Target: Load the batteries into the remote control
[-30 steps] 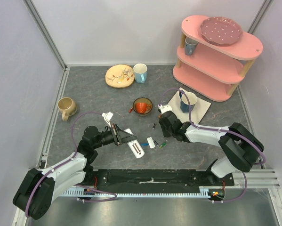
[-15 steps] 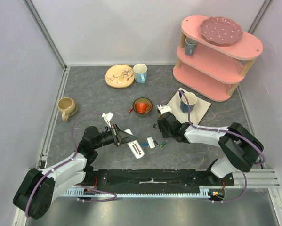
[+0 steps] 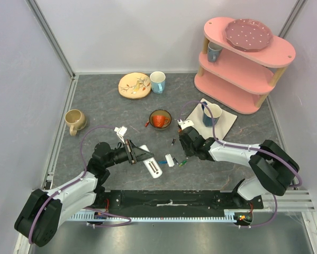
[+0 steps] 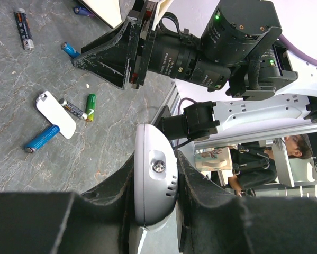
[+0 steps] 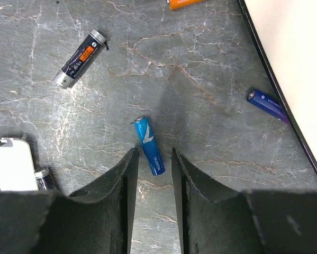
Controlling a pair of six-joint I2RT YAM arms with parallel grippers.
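Note:
My left gripper (image 4: 155, 182) is shut on the white remote control (image 4: 154, 177), held well above the table; in the top view the remote (image 3: 153, 167) sticks out past the gripper (image 3: 145, 157). My right gripper (image 5: 152, 159) is open and low over the table, its fingertips on either side of a blue battery (image 5: 150, 145) without touching it. Other batteries lie loose: a dark one (image 5: 79, 58), a dark blue one (image 5: 266, 103) by the napkin, and a green one (image 4: 89, 106). A small white cover piece (image 5: 12, 164) lies at the left. In the top view the right gripper (image 3: 186, 150) hides the blue battery.
A brown bowl with an orange cup in it stands behind the batteries. A blue mug on a white napkin (image 3: 228, 123) is beside the right arm. A pink shelf (image 3: 245, 63), a plate (image 3: 134, 84), a white mug (image 3: 157, 81) and a beige mug (image 3: 74, 120) stand further off.
My right gripper has shifted slightly over the batteries. The left arm and the remote have not moved.

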